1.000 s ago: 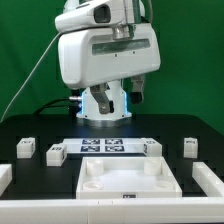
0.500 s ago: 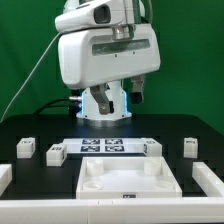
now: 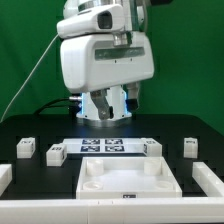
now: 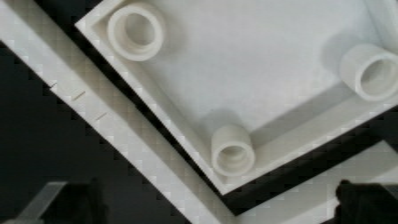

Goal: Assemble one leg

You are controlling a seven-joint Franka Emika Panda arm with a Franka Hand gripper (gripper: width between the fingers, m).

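Several legs, small white blocks with marker tags, stand on the black table in the exterior view: two at the exterior view's left (image 3: pixel 26 148) (image 3: pixel 56 153) and two at its right (image 3: pixel 151 147) (image 3: pixel 189 147). None shows in the wrist view. My gripper (image 4: pixel 214 208) is open and empty; its dark fingertips (image 4: pixel 64 200) show far apart. It hangs high over the large white square piece (image 4: pixel 249 70) with raised round corner sockets (image 4: pixel 235 152). In the exterior view the arm (image 3: pixel 105 55) fills the upper middle and the fingers are not clear.
The large white square piece (image 3: pixel 130 180) lies front and centre. The marker board (image 3: pixel 104 146) lies behind it. White parts lie at the exterior view's left edge (image 3: pixel 4 178) and right edge (image 3: pixel 210 180). A green backdrop stands behind.
The arm has shifted slightly down. The parts on the table have not moved.
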